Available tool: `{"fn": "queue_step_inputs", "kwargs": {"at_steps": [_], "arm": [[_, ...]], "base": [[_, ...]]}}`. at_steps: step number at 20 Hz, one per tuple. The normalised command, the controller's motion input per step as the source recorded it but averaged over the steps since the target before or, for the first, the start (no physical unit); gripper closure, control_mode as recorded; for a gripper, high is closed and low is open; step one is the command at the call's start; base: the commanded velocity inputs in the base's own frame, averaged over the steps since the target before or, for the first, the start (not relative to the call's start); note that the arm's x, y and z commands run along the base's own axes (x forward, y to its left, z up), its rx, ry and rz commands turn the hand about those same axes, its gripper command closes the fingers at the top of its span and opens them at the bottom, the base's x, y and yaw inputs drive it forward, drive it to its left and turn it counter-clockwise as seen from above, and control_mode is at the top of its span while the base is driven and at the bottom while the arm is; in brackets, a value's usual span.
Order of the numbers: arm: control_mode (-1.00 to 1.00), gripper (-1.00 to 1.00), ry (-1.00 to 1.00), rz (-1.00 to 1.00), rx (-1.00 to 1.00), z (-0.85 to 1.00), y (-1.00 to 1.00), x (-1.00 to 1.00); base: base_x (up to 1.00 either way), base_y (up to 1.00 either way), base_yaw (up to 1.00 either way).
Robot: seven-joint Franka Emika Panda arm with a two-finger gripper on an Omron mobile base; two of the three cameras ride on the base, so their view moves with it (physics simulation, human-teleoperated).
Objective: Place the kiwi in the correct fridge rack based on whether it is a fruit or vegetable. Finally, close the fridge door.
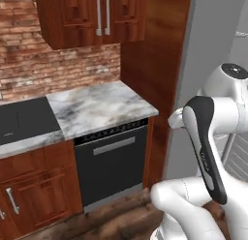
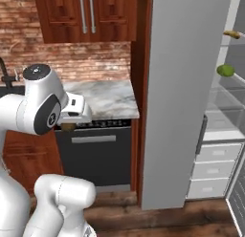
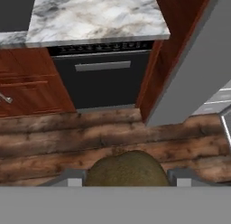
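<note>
The brown kiwi (image 3: 124, 168) sits between my two fingertips (image 3: 68, 178) at the bottom of the hand view, so my gripper (image 3: 125, 179) is shut on it. In the right base view the gripper (image 2: 69, 126) hangs in front of the dishwasher with the kiwi (image 2: 68, 127) peeking out beneath the white hand. The fridge stands open at the far right, its clear glass shelves (image 2: 224, 93) showing beyond its plain grey side panel (image 2: 186, 88). A sliver of the fridge door (image 2: 238, 195) shows at the lower right, its handle and screen out of view.
A yellow banana (image 2: 233, 34) and a bright-green oval (image 2: 225, 70) lie in the fridge above white drawers (image 2: 213, 169). A marble counter (image 1: 99, 106) tops a black dishwasher (image 1: 111, 161). Wooden cabinets (image 1: 92, 16) hang above, and a dark sink (image 1: 22, 119) lies left.
</note>
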Motion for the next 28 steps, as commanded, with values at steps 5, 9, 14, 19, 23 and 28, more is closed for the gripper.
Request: {"fn": "queue_step_inputs", "kwargs": {"at_steps": [5, 9, 14, 19, 23, 28], "arm": [[1.00, 1.00, 0.00, 0.00, 0.00, 0.00, 0.00, 0.00], [1.00, 1.00, 0.00, 0.00, 0.00, 0.00, 0.00, 0.00], [1.00, 1.00, 0.00, 0.00, 0.00, 0.00, 0.00, 0.00], [1.00, 1.00, 0.00, 0.00, 0.00, 0.00, 0.00, 0.00], [1.00, 1.00, 0.00, 0.00, 0.00, 0.00, 0.00, 0.00], [1.00, 1.00, 0.00, 0.00, 0.00, 0.00, 0.00, 0.00]], "base": [[-0.06, -0.49, -0.43], [0.02, -0.74, -0.30], [0.16, -0.80, -0.15], [0.24, -0.77, -0.07], [0.24, -0.54, 0.03], [0.23, -0.42, 0.15]]}}
